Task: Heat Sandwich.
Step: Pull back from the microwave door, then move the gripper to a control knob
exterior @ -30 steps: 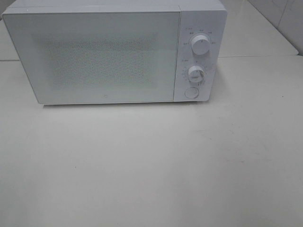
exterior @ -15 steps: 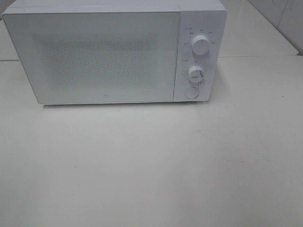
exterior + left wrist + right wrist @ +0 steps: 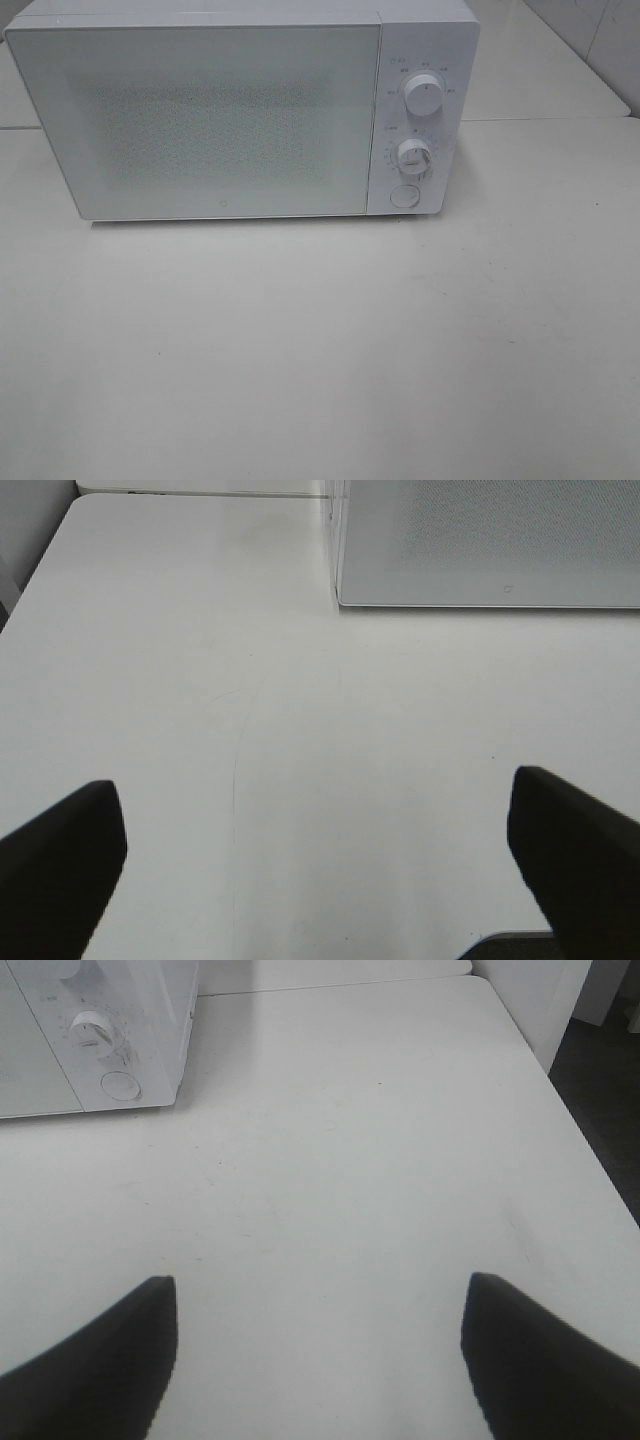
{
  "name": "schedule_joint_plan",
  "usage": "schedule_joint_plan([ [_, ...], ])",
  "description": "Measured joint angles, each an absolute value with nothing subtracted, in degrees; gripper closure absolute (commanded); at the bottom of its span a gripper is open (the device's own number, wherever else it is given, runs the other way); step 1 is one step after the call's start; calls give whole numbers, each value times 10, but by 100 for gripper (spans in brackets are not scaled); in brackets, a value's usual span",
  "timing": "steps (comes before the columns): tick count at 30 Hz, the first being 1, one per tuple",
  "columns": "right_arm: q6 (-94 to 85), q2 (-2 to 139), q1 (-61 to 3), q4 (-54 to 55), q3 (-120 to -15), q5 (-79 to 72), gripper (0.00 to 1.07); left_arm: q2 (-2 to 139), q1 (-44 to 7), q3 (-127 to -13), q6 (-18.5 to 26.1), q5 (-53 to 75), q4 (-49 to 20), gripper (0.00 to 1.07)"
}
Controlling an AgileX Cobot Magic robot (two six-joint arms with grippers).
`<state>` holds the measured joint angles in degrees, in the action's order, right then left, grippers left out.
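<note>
- Left claw (image 3: 315,810): fingers spread wide, nothing between them, above the tabletop (image 3: 300,700).
- Right claw (image 3: 320,1295): spread, holding nothing, above the same tabletop.
- Microwave (image 3: 220,120): white, door closed, well ahead of both claws; dials (image 3: 425,95) on the right claw's side.
- Sandwich: whereabouts cannot be told.

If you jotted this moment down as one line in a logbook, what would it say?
white box-shaped microwave: closed | sandwich: not in view | left gripper: open, empty, over table | right gripper: open, empty, over table
</note>
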<state>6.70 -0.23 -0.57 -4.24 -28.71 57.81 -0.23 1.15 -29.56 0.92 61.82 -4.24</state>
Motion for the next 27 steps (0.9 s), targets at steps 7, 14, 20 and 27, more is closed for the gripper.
schedule_joint_plan([
  [7,67,-2,-6,-42,-287,578,32,-2,11,-296,9,618,-42,8],
  [14,67,-2,-6,-42,-287,578,32,-2,11,-296,9,618,-42,8],
  [20,67,-2,-6,-42,-287,577,27,-2,11,-296,9,618,-42,8],
  [27,63,9,-6,-43,-290,569,25,-2,11,-296,9,618,-42,8],
])
